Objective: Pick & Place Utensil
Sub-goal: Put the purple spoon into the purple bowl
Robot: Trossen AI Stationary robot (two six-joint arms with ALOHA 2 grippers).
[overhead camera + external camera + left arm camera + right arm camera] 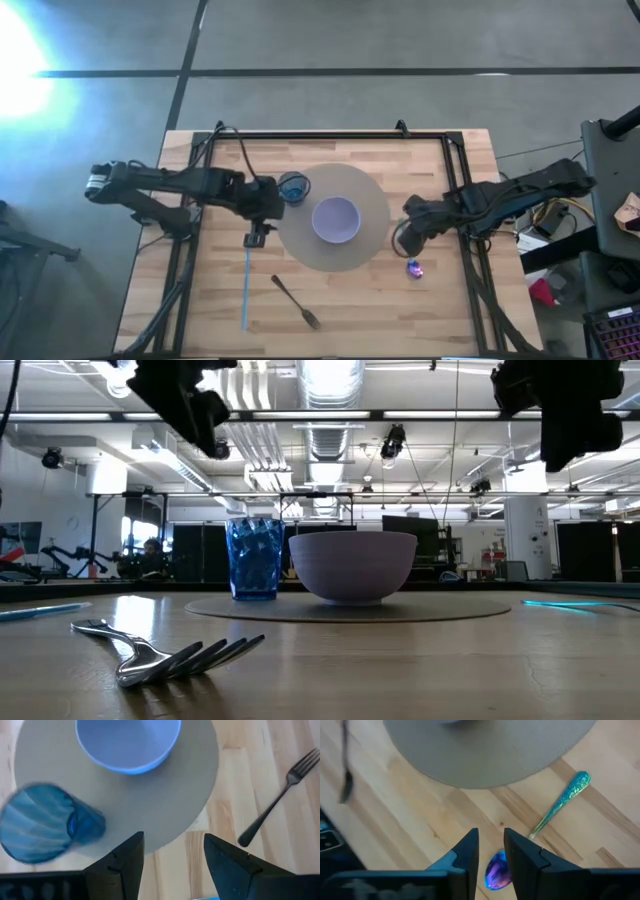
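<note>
2 pincers are held above the desk (350,300). The right pincer (491,851), fingers slightly parted, is poised over the spoon (540,827) beside the mat (300,250). The left pincer (173,851), spread, is kept near the fork (277,800).

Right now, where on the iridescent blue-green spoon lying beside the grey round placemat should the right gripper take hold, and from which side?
Probably the slim neck of the iridescent blue-green spoon, from straight above, fingers across the handle. It lies flat on the wooden table, clear of the grey round placemat. The right gripper hovers over its bowl end, jaws slightly apart.
</note>
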